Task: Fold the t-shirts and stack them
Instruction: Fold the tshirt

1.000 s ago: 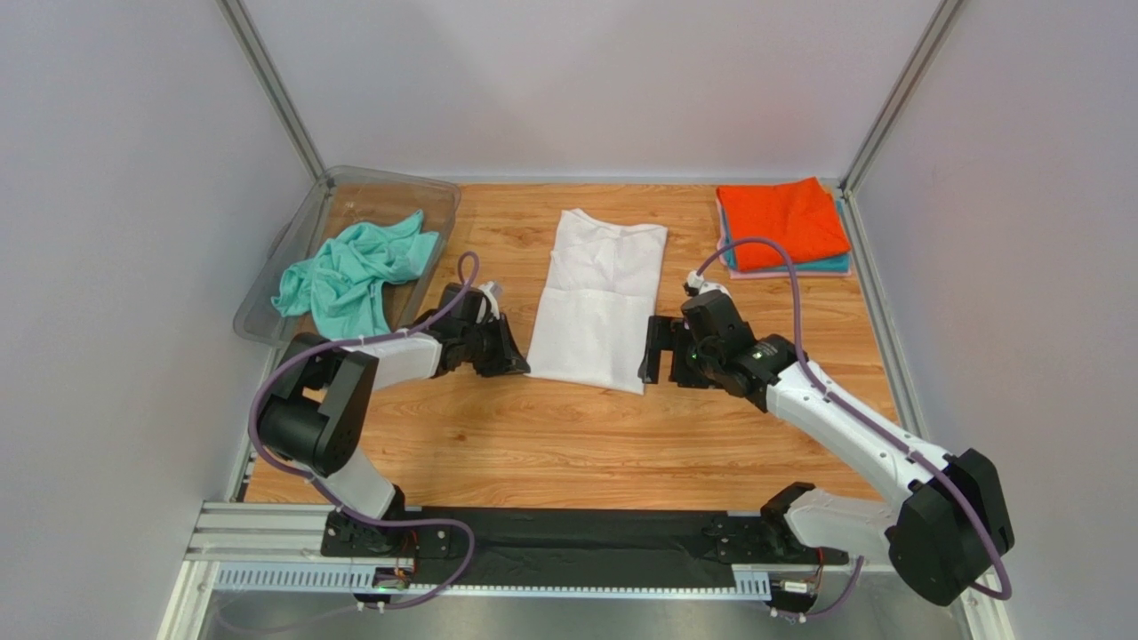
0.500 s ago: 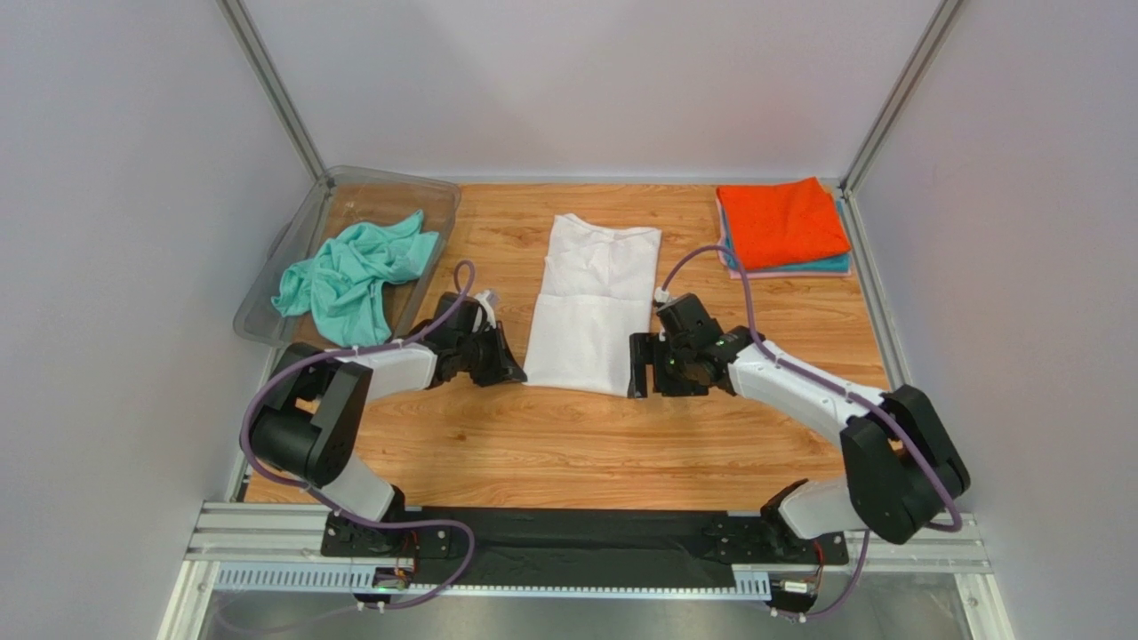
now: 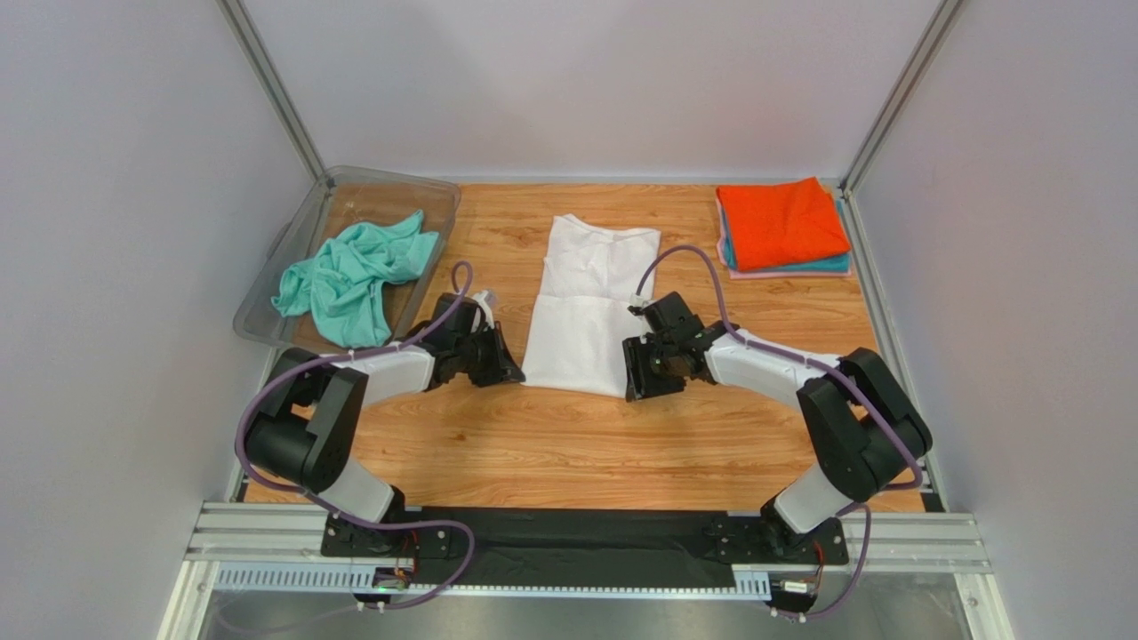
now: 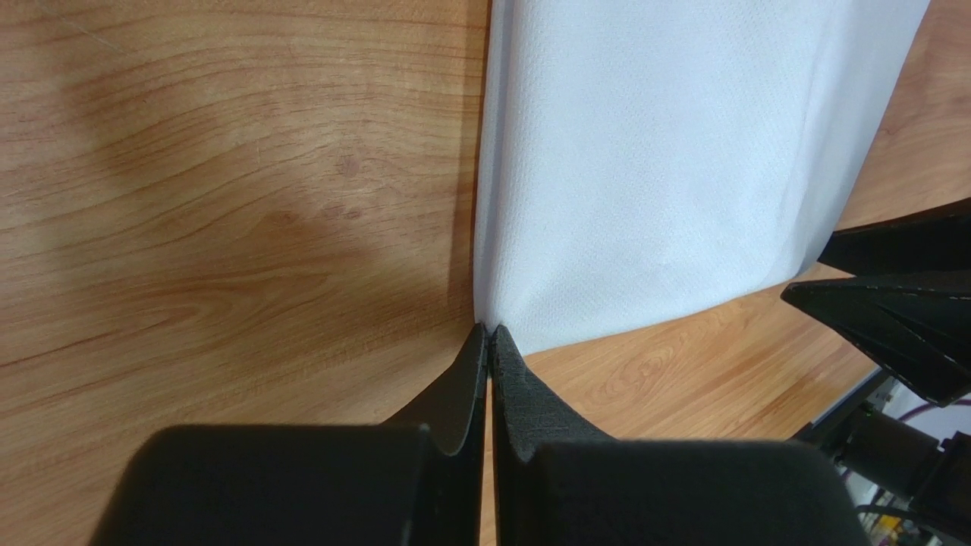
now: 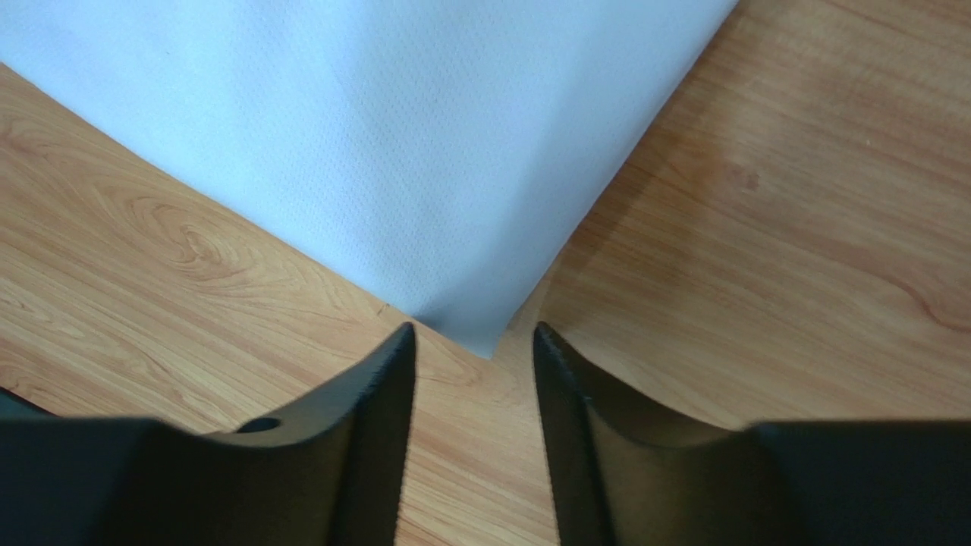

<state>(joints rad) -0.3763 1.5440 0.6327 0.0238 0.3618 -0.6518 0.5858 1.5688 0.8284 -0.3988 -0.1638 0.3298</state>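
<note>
Both arms lie low over the table (image 3: 601, 447), elbows pushed outward and forearms reaching in toward the white t-shirt (image 3: 588, 307) from either side. The left arm (image 3: 381, 367) stretches across to the shirt's near-left corner. There the left gripper (image 3: 505, 363) has its fingers pressed tip to tip, clamped on the very corner of the hem, as the left wrist view shows (image 4: 488, 332). The right arm (image 3: 775, 367) bends back at its elbow and comes in to the near-right corner. The right gripper (image 3: 641, 374) is spread apart there, and in its wrist view (image 5: 473, 341) one finger sits on each side of the fabric corner with wood showing between, nothing gripped. The white t-shirt lies flat, folded into a long narrow panel. Its long axis runs away from the arm bases, with the collar end far, the hem end near, and the far end leaning slightly right. Left of the shirt's far end, a mint-green t-shirt (image 3: 354, 274) sits crumpled in a clear tray (image 3: 388, 187). Right of that far end, an orange t-shirt (image 3: 782, 220) lies folded on top of a teal t-shirt (image 3: 822, 267).
</note>
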